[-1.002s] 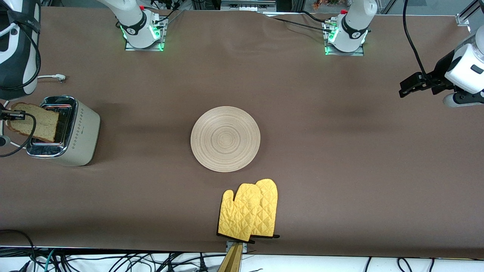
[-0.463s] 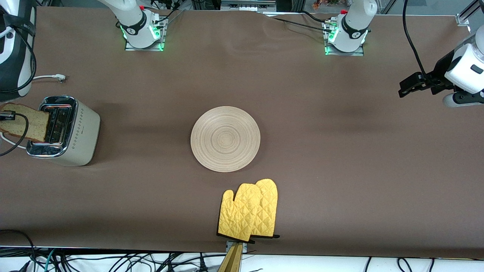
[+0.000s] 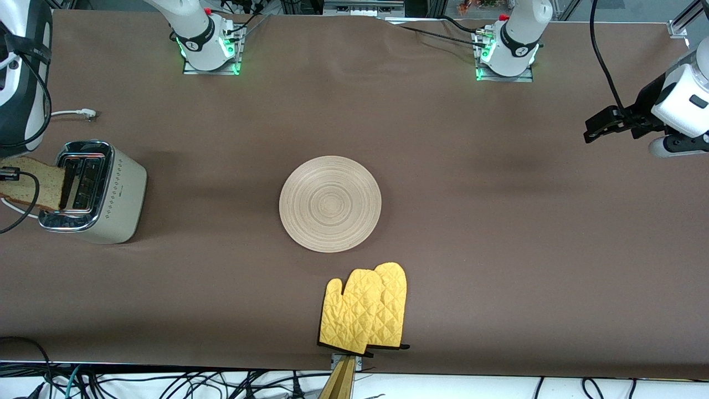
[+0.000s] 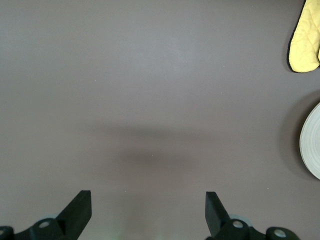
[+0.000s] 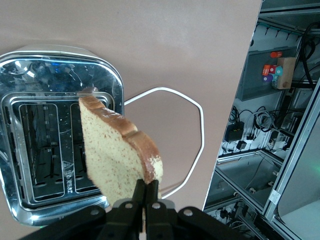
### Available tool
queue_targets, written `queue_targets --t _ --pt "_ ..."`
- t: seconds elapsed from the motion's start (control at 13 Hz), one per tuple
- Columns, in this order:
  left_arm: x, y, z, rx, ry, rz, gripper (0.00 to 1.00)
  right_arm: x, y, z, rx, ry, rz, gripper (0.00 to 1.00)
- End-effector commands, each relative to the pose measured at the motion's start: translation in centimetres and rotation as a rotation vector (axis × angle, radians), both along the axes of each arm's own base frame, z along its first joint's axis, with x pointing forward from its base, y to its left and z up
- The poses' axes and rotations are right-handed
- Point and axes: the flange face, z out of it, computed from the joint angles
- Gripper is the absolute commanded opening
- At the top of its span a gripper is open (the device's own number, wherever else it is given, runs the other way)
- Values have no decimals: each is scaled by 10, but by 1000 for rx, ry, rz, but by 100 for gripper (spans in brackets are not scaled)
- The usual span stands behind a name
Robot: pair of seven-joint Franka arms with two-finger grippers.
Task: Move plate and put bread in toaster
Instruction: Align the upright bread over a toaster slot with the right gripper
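The bread (image 3: 32, 183) hangs on edge in the air, my right gripper (image 3: 6, 176) shut on its crust. It is up beside the toaster (image 3: 94, 191), over that toaster's outer chrome rim at the right arm's end of the table. In the right wrist view the bread (image 5: 117, 155) tilts above the toaster (image 5: 60, 150), whose two slots are empty, and my right gripper (image 5: 146, 189) pinches the crust corner. The plate (image 3: 330, 204) lies bare mid-table. My left gripper (image 3: 595, 130) waits, open, over the left arm's end, and in its own view the left gripper (image 4: 146, 200) holds nothing.
A pair of yellow oven mitts (image 3: 365, 313) lies nearer to the front camera than the plate, by the table's edge. The toaster's white cord (image 5: 195, 135) loops on the cloth beside it. The plate's rim (image 4: 312, 142) and a mitt (image 4: 305, 42) show in the left wrist view.
My right gripper has carried the bread off the toaster's slots, outward toward the right arm's end of the table. The left arm, plate and mitts have not moved.
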Motion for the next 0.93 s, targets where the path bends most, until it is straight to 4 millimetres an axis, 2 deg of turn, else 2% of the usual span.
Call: queue_targets --t 0.0,0.46,0.85 --pt "-5 1 3 -25 5 -12 100 2 -9 0 -5 4 10 0" --pt "-4 1 3 -26 7 -14 100 3 2 -10 3 19 1 0" --pt "-4 1 3 -26 4 -12 100 -3 0 -13 13 64 -21 0"
